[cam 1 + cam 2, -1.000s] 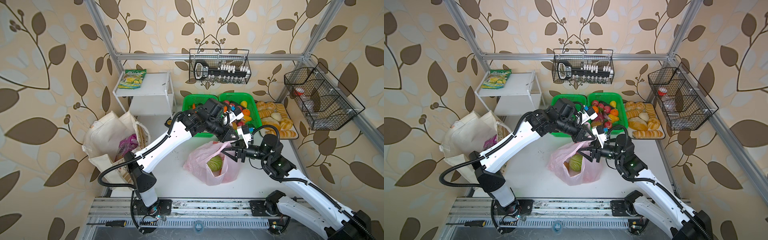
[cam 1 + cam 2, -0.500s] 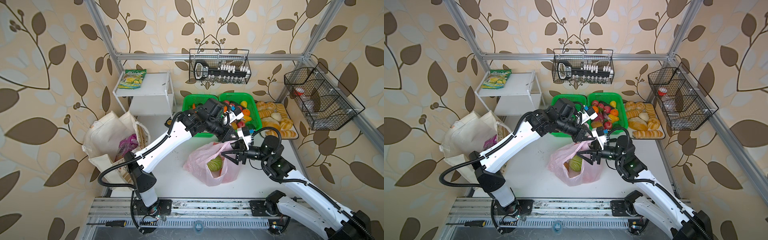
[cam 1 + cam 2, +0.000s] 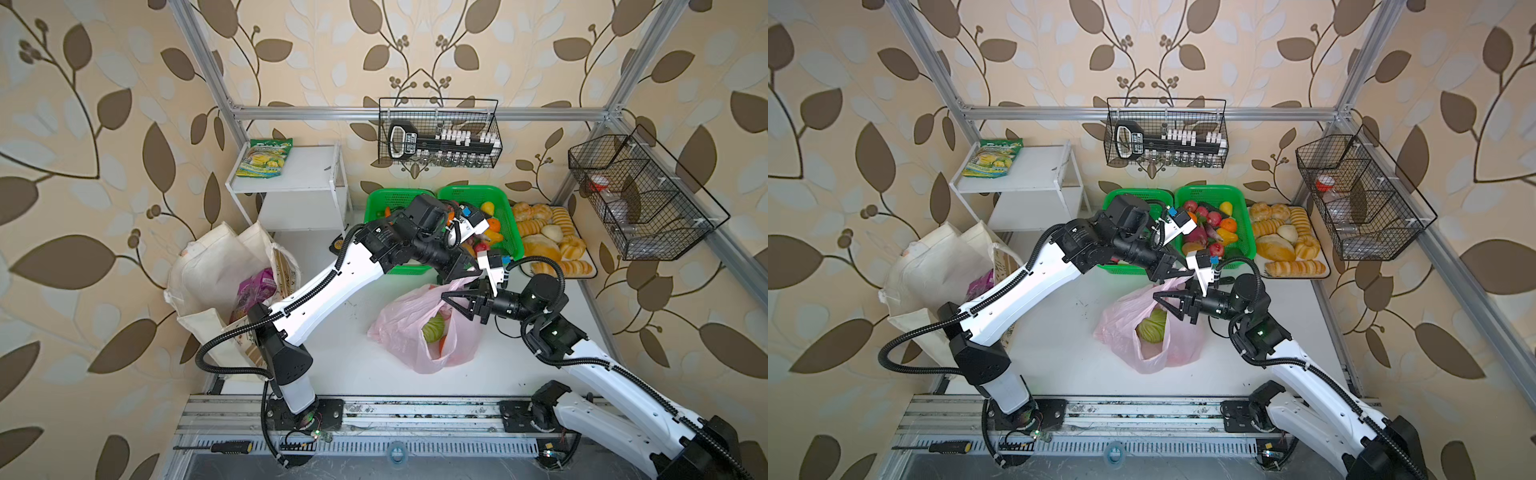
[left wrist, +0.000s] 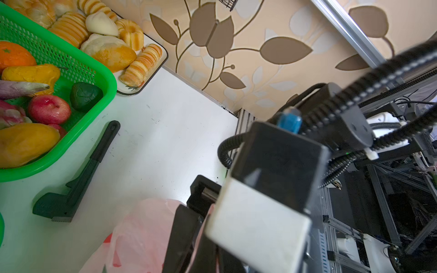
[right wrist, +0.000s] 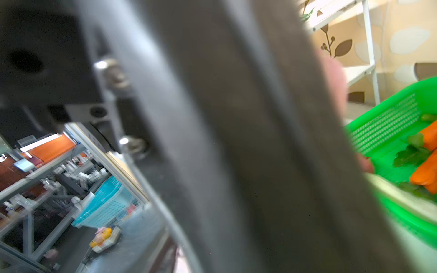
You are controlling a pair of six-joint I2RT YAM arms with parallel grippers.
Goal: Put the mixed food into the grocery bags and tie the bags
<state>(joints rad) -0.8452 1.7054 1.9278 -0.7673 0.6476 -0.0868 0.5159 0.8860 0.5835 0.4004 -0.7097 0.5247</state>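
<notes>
Here, two bags are in play. The cloth bag (image 3: 208,270) slumps open at the left edge of the table (image 3: 353,361), with one purple packet (image 3: 254,291) showing in its mouth. The pink plastic bag (image 3: 407,328) lies mid-table with its mouth gaping. Inside it one green cabbage (image 3: 433,328) is plain to see; a single orange patch beside it is too veiled by film to name.

Both arms meet over the far rim of that bag. The left gripper (image 3: 471,270) has its fingers pressed together right where the bag's raised handle peaks. Whether plastic is caught between them I cannot tell. The right gripper (image 3: 449,298) points across the bag's mouth, just under the left one. In the left wrist view pink film shows beside its fingers (image 4: 182,236), yet I cannot tell whether they are spread or pinching.

Behind stand a left green basket (image 3: 392,195) and a right green basket (image 3: 473,191), one tray (image 4: 130,90) of bread (image 3: 540,241), and one white shelf (image 3: 307,166) bearing one yellow-green packet (image 3: 264,158). Two wire baskets hang on the frame: a back wire basket (image 3: 496,129) and a side wire basket (image 3: 648,208).
</notes>
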